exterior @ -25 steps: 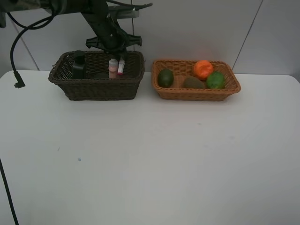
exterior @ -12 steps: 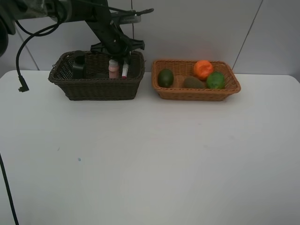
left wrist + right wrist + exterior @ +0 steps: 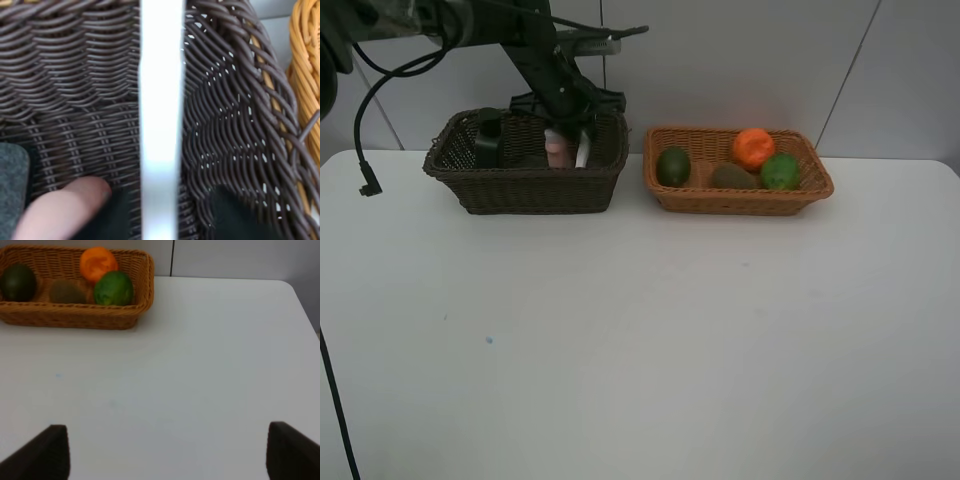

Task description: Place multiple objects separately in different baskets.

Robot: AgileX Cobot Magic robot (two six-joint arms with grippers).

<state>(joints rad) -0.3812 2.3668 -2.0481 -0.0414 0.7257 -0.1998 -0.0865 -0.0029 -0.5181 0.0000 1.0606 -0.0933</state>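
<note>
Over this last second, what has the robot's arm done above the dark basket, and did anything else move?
The left arm went down into the dark basket, carrying the white marker lower beside the pink bottle. Its jaws have begun to part, though the marker looks not yet dropped. The tan basket, its fruit and the right gripper stayed put.

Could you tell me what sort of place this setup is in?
Probably a robot test bench: a bare white table against a plain wall, holding only a dark basket and a tan basket of fruit.

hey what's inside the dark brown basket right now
In the dark brown basket: a pink bottle, a white marker and a dark pump bottle. The front wall hides its floor.
</note>
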